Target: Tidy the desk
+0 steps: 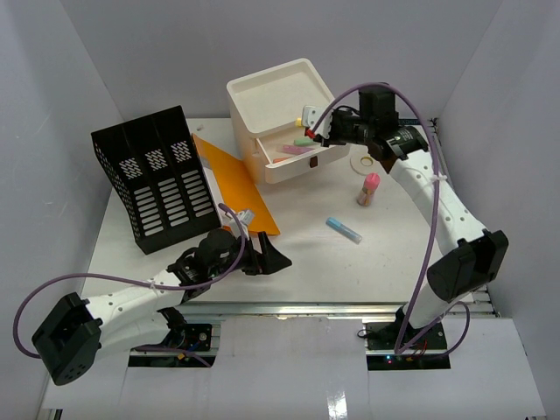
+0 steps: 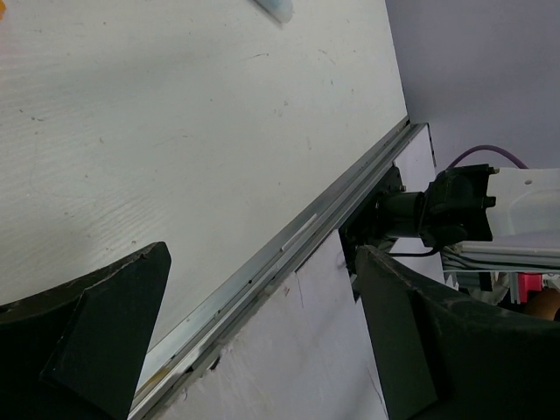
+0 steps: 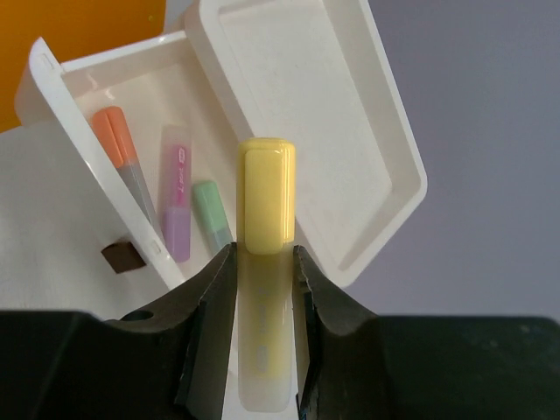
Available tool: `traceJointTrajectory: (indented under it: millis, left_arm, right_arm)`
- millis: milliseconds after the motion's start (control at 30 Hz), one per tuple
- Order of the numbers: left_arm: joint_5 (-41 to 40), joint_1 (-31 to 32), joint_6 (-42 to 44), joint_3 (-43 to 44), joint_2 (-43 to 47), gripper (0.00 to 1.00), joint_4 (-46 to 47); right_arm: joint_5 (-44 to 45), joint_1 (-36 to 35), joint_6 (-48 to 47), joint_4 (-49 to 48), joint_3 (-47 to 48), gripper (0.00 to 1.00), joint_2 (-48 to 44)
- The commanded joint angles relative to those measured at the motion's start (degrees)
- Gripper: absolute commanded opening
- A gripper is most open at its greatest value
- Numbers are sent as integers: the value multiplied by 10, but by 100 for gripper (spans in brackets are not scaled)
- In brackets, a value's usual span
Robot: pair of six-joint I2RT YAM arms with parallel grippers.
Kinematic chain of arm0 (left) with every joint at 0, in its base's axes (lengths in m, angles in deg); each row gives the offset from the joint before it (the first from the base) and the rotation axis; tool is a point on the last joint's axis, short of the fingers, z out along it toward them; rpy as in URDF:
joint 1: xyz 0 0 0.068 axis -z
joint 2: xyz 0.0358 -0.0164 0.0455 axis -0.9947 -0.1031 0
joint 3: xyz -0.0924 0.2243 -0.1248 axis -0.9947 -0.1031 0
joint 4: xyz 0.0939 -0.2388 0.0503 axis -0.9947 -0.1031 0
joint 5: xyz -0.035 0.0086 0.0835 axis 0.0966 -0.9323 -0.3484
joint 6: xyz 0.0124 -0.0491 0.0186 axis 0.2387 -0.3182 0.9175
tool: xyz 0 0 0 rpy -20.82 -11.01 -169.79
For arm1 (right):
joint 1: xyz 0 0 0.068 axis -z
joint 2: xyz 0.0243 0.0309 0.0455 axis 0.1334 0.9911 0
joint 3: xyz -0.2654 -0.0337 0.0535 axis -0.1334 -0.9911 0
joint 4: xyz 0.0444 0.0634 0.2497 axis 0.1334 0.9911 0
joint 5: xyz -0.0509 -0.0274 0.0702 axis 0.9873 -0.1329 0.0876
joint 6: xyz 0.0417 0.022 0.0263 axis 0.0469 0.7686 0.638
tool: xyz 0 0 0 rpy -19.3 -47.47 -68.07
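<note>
White desk (image 1: 350, 271) with metal front rail (image 1: 297, 307), between plain grey walls (image 1: 131, 52)

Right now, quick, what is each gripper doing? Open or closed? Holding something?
Left gripper: open, holding nothing.
Right gripper: closed on a yellow highlighter.

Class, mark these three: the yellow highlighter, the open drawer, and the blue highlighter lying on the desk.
yellow highlighter (image 3: 267, 197): right wrist view, on its cap.
open drawer (image 1: 293, 166): top external view, on its front wall.
blue highlighter (image 1: 344, 230): top external view, mid-barrel.
</note>
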Motion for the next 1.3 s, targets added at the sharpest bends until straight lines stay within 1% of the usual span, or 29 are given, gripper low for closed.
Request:
traceJointTrajectory:
  millis: [0, 67, 100, 133, 300, 333, 433, 567, 600, 633, 733, 767, 800, 833, 867, 900, 933, 967, 1033, 1100, 1133, 1200, 1267]
  left_arm:
    - [-18, 12, 23, 47, -31, 98, -4]
    - [-24, 17, 33, 62, -42, 98, -14]
    - [-27, 20, 36, 67, -46, 98, -16]
    - [-29, 22, 38, 70, -51, 98, -18]
    - [-33, 31, 48, 87, -77, 98, -19]
    - [-34, 32, 51, 92, -80, 98, -20]
    - [-39, 39, 65, 110, -98, 98, -20]
    - [-44, 49, 107, 148, -121, 98, -31]
    - [-45, 52, 119, 157, -132, 98, -33]
    - [-45, 56, 150, 167, -142, 98, -36]
    - [-47, 77, 239, 225, -192, 97, -72]
    - [-44, 80, 262, 255, -210, 97, -87]
    - [-39, 82, 283, 289, -230, 97, -104]
    - [-38, 84, 310, 322, -255, 97, -130]
    - [-40, 86, 334, 350, -283, 97, -159]
    - [-48, 88, 349, 367, -311, 98, -188]
    - [-55, 87, 349, 404, -340, 98, -217]
    - [-60, 87, 346, 443, -370, 98, -246]
    - [-86, 86, 310, 531, -416, 98, -306]
    - [-103, 80, 217, 619, -483, 98, -374]
    - [-98, 80, 150, 650, -531, 98, -397]
    - [-78, 81, 71, 700, -571, 98, -414]
    - [-80, 81, -3, 725, -599, 98, -420]
  right_arm:
    - [24, -34, -50, 26, 51, 17, 48]
    - [32, -39, -58, 22, 55, 20, 62]
    - [34, -40, -60, 19, 56, 23, 68]
    - [39, -40, -63, 15, 58, 29, 74]
    - [49, -41, -60, 3, 62, 65, 94]
    - [51, -41, -53, -3, 61, 69, 94]
    - [62, -41, -24, -20, 62, 73, 94]
    - [59, -32, 67, -25, 84, 78, 82]
    - [50, -18, 100, -24, 98, 81, 72]
    - [20, 0, 139, -23, 109, 83, 63]
    - [-141, 101, 307, -24, 79, 86, 18]
    - [-180, 141, 356, -25, 56, 87, 0]
    - [-212, 184, 402, -26, 29, 87, -20]
    - [-246, 219, 424, -26, -21, 87, -44]
    - [-273, 245, 432, -27, -82, 88, -69]
    - [-289, 256, 432, -28, -148, 88, -97]
    - [-297, 281, 426, -29, -210, 89, -123]
    - [-303, 307, 420, -30, -271, 89, -149]
    - [-322, 363, 421, -37, -341, 89, -179]
    - [-329, 407, 448, -55, -406, 90, -206]
    - [-334, 437, 458, -66, -445, 90, -221]
    - [-353, 465, 493, -108, -496, 90, -237]
    - [-358, 483, 527, -163, -539, 90, -262]
